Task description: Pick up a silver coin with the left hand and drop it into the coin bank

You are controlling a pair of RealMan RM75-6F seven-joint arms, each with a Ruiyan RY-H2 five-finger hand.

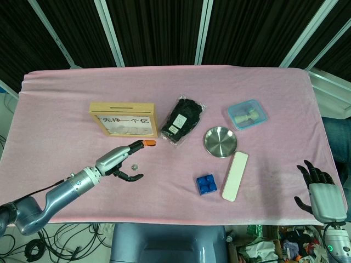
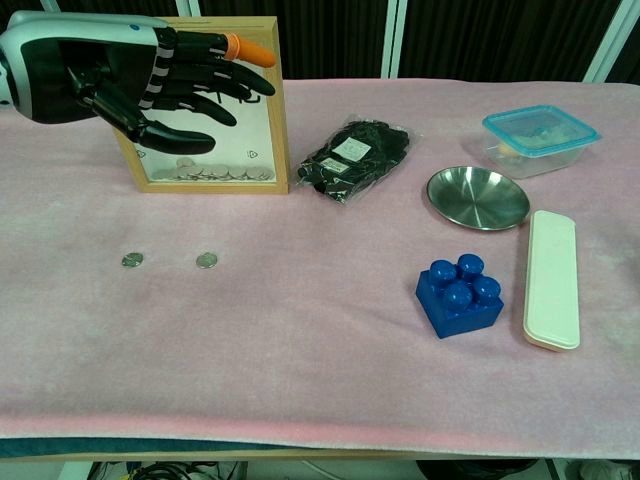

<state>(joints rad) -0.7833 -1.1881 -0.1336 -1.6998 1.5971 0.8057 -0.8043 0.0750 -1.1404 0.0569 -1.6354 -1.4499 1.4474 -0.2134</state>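
On the left side of the pink-covered table [image 2: 300,380], two silver coins lie flat and apart: one coin [image 2: 207,260] and a second coin [image 2: 132,260] further left, both untouched. The left hand [image 2: 170,85] hovers above them, fingers spread and holding nothing, apparently lining up for a pinch. The right hand [image 1: 321,189] rests idle and released at the front right corner. Behind the coins stands the wooden coin bank [image 2: 215,105], slot on top, its window showing collected coins; the printed characters cannot be read surely.
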